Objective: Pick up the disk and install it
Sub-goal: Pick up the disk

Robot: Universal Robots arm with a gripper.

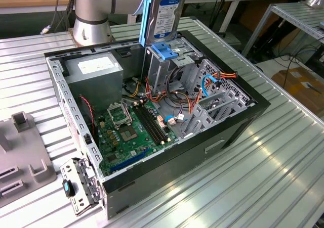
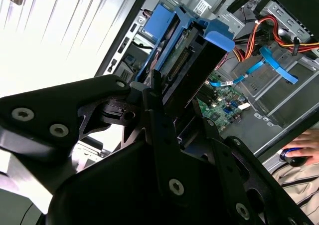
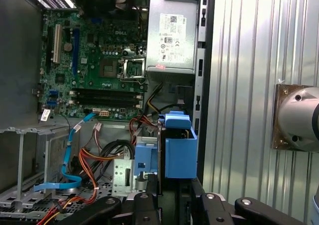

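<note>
The disk (image 1: 164, 13), a grey drive with a label in a light-blue carrier rail, hangs upright just above the metal drive cage (image 1: 169, 71) at the back of the open computer case. A small blue latch (image 1: 164, 51) on top of the cage sits right under its lower edge. In both wrist views my gripper (image 2: 174, 103) is shut on the disk (image 2: 192, 60), with black fingers on both flat sides. The first wrist view looks along the disk (image 3: 180, 152) end-on, with the gripper (image 3: 172, 197) behind it and the cage (image 3: 124, 175) beside it.
The open case (image 1: 238, 127) lies on a ribbed metal table, with motherboard (image 1: 129, 132), power supply (image 1: 96, 69) and loose orange and blue cables (image 1: 210, 81) inside. The arm's base (image 1: 91, 15) stands behind the case. A grey fixture (image 1: 25, 152) sits at the exterior view's left. A person's hand (image 2: 304, 152) rests nearby.
</note>
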